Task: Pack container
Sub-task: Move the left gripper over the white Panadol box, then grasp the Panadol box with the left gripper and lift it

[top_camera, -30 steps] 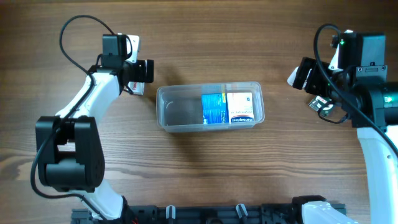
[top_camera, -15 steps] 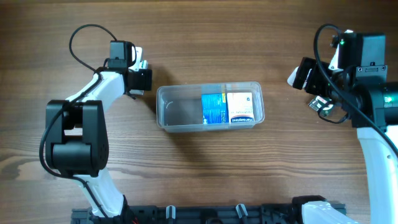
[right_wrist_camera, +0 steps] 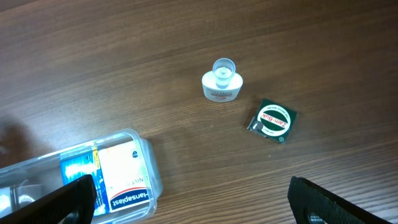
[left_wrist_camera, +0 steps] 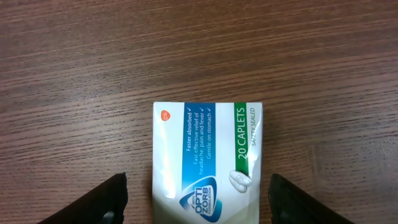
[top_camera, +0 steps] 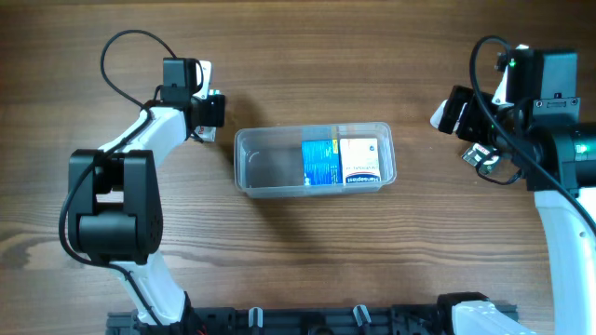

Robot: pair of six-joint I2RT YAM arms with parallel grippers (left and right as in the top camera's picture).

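The container (top_camera: pixel 315 160), a clear plastic tub, lies mid-table and holds a blue box (top_camera: pixel 319 163) and a white Hansaplast box (top_camera: pixel 361 161) at its right end. It also shows in the right wrist view (right_wrist_camera: pixel 74 180). My left gripper (top_camera: pixel 207 110) is left of the tub. In the left wrist view it (left_wrist_camera: pixel 200 202) is open, with a finger on either side of a white, blue and green caplet box (left_wrist_camera: pixel 208 158) lying flat on the wood, and gaps on both sides. My right gripper (right_wrist_camera: pixel 202 205) is open and empty, raised right of the tub.
A small white bottle with a clear cap (right_wrist_camera: pixel 221 81) stands upright beyond the tub's right end. A dark green square box (right_wrist_camera: pixel 272 119) lies to the right of it. In the overhead view the right arm (top_camera: pixel 521 102) covers much of that area.
The left arm has swung its elbow inward, and its gripper has moved slightly down over the caplet box. The right arm, tub and its contents have not moved.
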